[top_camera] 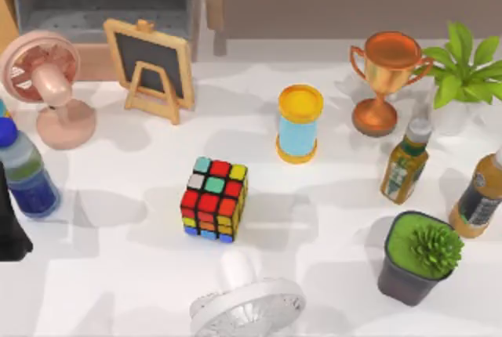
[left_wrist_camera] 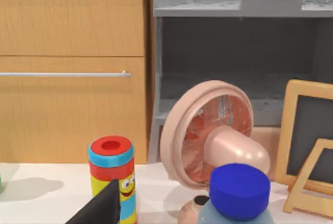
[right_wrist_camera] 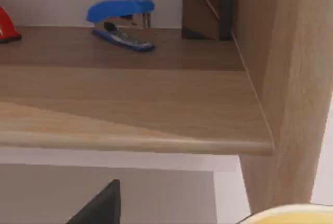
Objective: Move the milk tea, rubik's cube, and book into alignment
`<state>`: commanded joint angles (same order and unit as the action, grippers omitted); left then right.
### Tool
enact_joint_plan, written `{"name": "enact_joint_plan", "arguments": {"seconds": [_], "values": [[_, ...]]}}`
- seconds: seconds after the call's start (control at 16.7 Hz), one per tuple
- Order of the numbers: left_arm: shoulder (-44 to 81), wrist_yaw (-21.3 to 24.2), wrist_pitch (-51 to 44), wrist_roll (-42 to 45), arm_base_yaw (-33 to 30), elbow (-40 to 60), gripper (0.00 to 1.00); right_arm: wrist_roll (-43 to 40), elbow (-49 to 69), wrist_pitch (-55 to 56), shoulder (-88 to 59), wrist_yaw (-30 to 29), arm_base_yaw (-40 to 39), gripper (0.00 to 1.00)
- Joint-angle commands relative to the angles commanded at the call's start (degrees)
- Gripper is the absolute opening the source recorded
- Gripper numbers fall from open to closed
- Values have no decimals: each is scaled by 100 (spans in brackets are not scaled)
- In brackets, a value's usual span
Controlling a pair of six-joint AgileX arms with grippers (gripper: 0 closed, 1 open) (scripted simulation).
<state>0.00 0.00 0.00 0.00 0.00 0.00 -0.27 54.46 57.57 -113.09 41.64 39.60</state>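
Note:
The rubik's cube (top_camera: 213, 198), black-edged with mixed coloured stickers, sits near the middle of the white table (top_camera: 329, 219). An hourglass, pale blue with yellow ends, stands upright behind it and to its right. The book is out of view. My left arm is a dark shape (top_camera: 11, 219) at the table's left edge, well away from the cube. One dark finger (left_wrist_camera: 101, 208) of the left gripper shows in the left wrist view. The right wrist view shows one dark finger (right_wrist_camera: 99, 206) of the right gripper below a wooden shelf, with a yellow rim (right_wrist_camera: 291, 213) close by.
Around the cube stand a pink fan (top_camera: 43, 78), a chalkboard easel (top_camera: 153, 67), a trophy (top_camera: 384, 78), a blue-capped bottle (top_camera: 23, 172), a white fan (top_camera: 247, 302), a potted succulent (top_camera: 420, 259) and two bottles (top_camera: 405, 164). A blue stapler (right_wrist_camera: 122, 23) lies on the shelf.

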Motion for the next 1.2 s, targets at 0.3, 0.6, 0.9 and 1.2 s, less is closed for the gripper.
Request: {"name": "enact_joint_plan", "arguments": {"seconds": [0.3, 0.6, 0.9, 1.2], "values": [[0, 0, 0, 0, 0, 0, 100, 566, 1215, -1075, -275, -25, -1455, 100], [0, 0, 0, 0, 0, 0, 100, 1318, 2832, -2874, -667, -151, -3376, 100], [0, 0, 0, 0, 0, 0, 100, 2299, 4760, -5387, -1073, -599, -5320, 100], [0, 0, 0, 0, 0, 0, 100, 3528, 6850, -8400, -1720, -1449, -6730, 100]]}}
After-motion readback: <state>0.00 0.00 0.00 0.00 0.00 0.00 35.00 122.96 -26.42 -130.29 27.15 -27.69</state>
